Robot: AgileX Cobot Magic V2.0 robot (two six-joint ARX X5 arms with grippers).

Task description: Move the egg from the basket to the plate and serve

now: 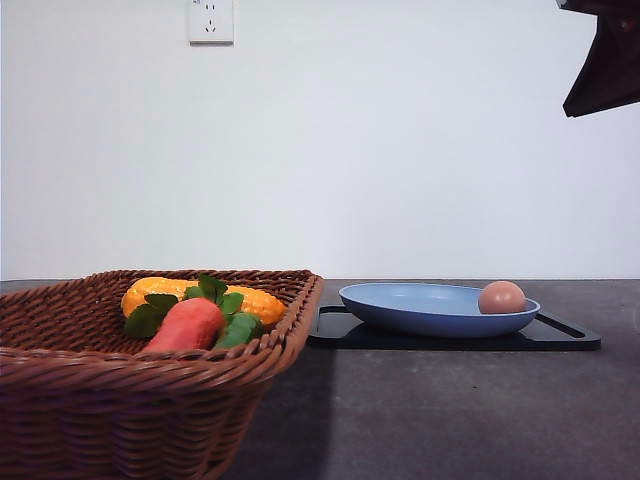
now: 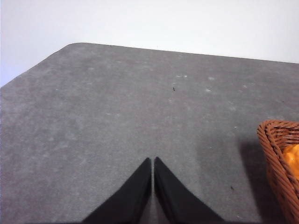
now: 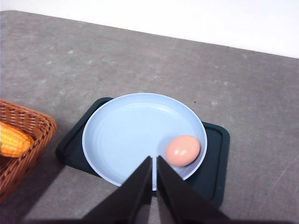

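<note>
Where the light blue plate [image 1: 420, 308] sits on a flat black tray [image 1: 560, 335] at the right of the front view, the egg [image 1: 502, 297] lies inside it, against the rim at its right end; the tray rests on the grey counter [image 1: 450, 410]. At the lower left of that view stands the brown wicker basket [image 1: 120, 400], holding a corn cob [image 1: 255, 300] and a carrot [image 1: 185, 325] with green leaves; basket and tray are near each other but apart. A dark part of the right arm [image 1: 605, 60] shows in the upper right corner. In the right wrist view the right gripper [image 3: 154, 161] hangs over the plate's near rim, jaws drawn together and holding nothing, the egg well below the tips. In the left wrist view the left gripper [image 2: 153, 161] is over bare counter, jaws likewise together and empty; a corner of the basket shows at the right edge.
</note>
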